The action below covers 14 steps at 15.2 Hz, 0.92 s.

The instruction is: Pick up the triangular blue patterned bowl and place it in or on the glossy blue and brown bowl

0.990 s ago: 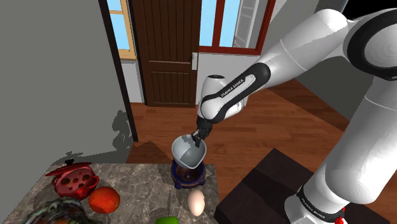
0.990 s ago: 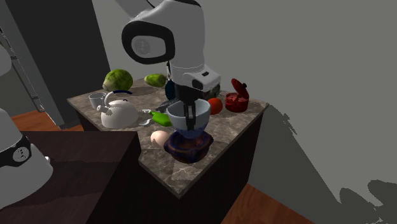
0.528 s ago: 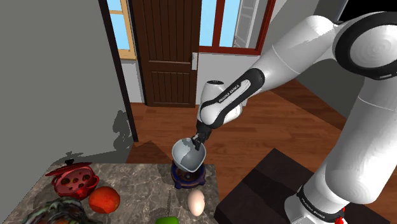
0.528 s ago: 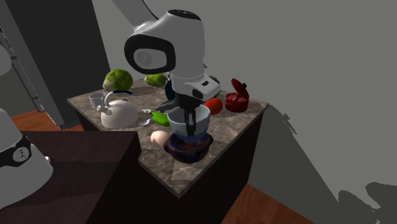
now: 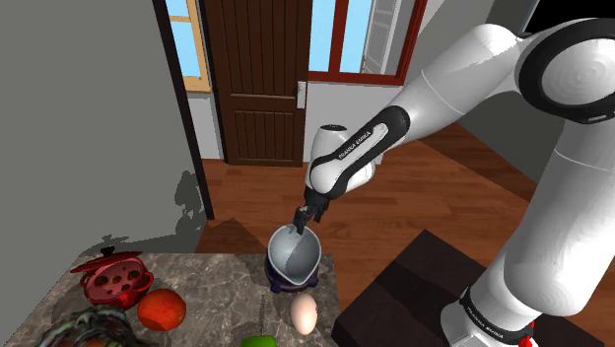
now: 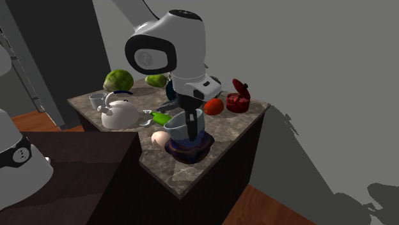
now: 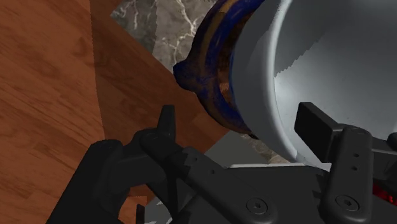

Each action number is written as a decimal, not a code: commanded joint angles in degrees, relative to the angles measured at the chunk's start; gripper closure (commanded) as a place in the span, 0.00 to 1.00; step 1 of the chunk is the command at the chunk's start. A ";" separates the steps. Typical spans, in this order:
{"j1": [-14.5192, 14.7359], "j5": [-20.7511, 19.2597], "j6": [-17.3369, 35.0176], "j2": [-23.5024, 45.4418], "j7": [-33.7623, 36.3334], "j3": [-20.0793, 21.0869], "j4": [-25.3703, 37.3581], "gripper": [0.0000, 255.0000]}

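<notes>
Gripper (image 7: 242, 125): fingers spread wide, pinching nothing. In the wrist view one finger (image 7: 316, 124) stands inside the triangular grey bowl (image 7: 299, 70). The other finger is outside and clear of the wall, so the rim passes between them unclasped. The grey bowl sits nested in the glossy blue and brown bowl (image 7: 213, 83), directly under the gripper on the marble counter (image 7: 153, 19), with wood floor (image 7: 44, 76) beyond the counter's edge. The shoulder view adds an egg (image 5: 305, 314) near the gripper and just beside the blue and brown bowl. It also shows a tomato (image 5: 161, 310) and a red lidded pot (image 5: 115, 279), both well apart from the gripper. The second exterior view alone shows a white teapot (image 6: 119, 114) and a green leafy head (image 6: 118, 80) beyond the gripper.
</notes>
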 commanded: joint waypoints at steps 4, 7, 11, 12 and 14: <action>-0.50 0.21 -3.85 -3.72 -0.15 -0.11 0.09 0.00; -0.88 0.31 -7.37 -6.85 -0.26 -0.32 0.45 0.00; -0.87 0.31 -7.37 -6.85 -0.26 -0.33 0.45 0.00; -0.87 0.31 -7.37 -6.85 -0.26 -0.33 0.45 0.00; -0.87 0.31 -7.37 -6.85 -0.26 -0.33 0.45 0.00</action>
